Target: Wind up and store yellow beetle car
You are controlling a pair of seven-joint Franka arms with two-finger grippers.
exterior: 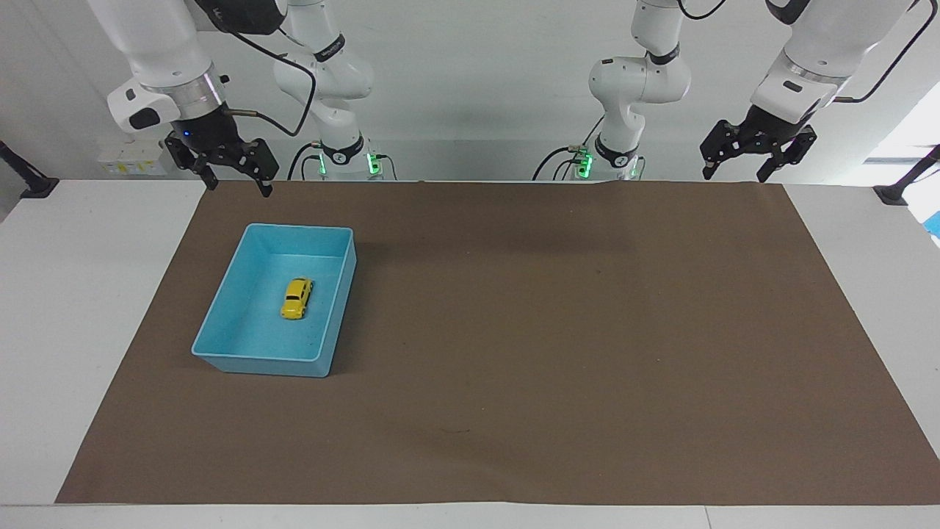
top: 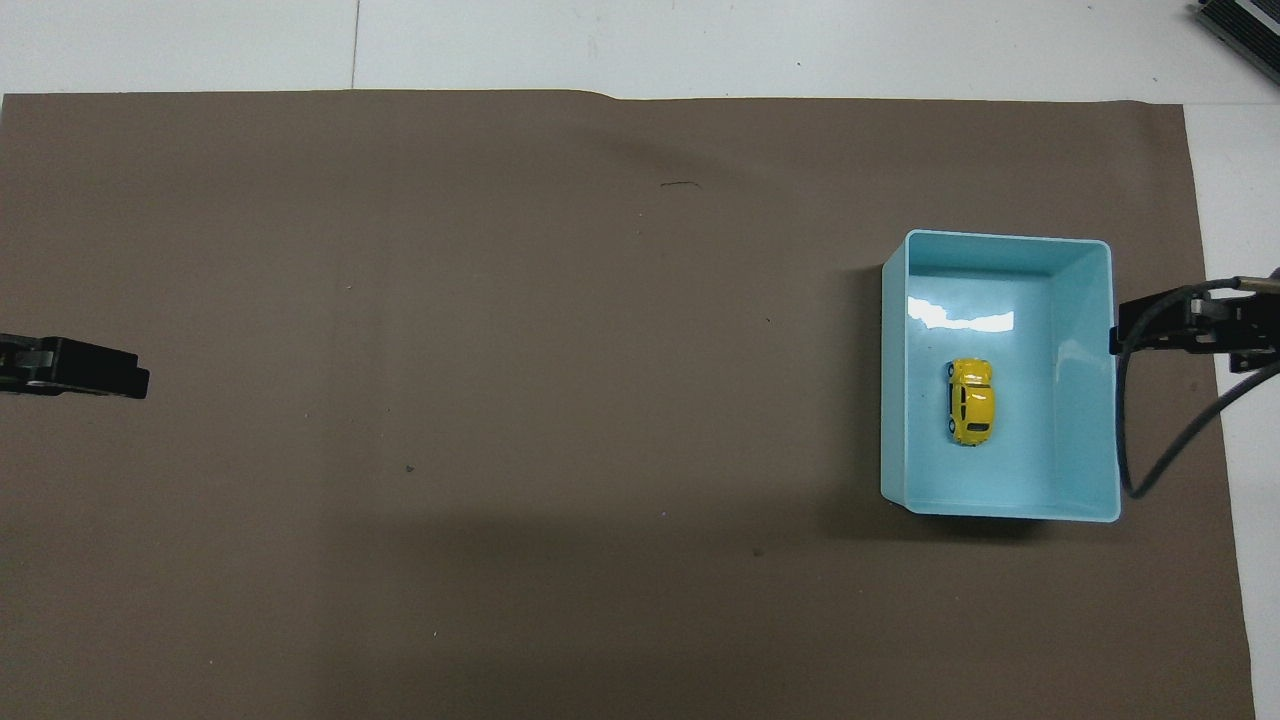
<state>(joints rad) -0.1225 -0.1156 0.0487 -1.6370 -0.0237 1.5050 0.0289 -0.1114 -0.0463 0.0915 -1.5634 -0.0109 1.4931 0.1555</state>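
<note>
the right gripper (exterior: 233,178) has its fingers spread and empty, hanging in the air over the mat's short edge, at the right arm's end of the table. in the overhead view only its dark tip (top: 1165,328) and a loop of cable show, just outside the bin's wall. the left gripper (exterior: 736,167) waits high over the mat's corner at the left arm's end, fingers also parted and holding nothing.

beside the right gripper sits the blue bin (exterior: 220,351), toward the right arm's end of the mat and about midway between the table's two long edges. the car (exterior: 297,298) lies on its wheels on the bin floor, near the middle, touching no wall, its length running along the bin's long sides.

by my reading the storing is done: the car is in the bin and both grippers are clear of it. whether the spring was wound cannot be told from here.

what could still go wrong is small. if the spring holds tension, the car may roll and knock into a wall, though the bin's sides look tall enough to keep it in. the cable hanging off the right arm swings close to the bin's rim; a low move could snag the rim and drag or tip the light bin.
</note>
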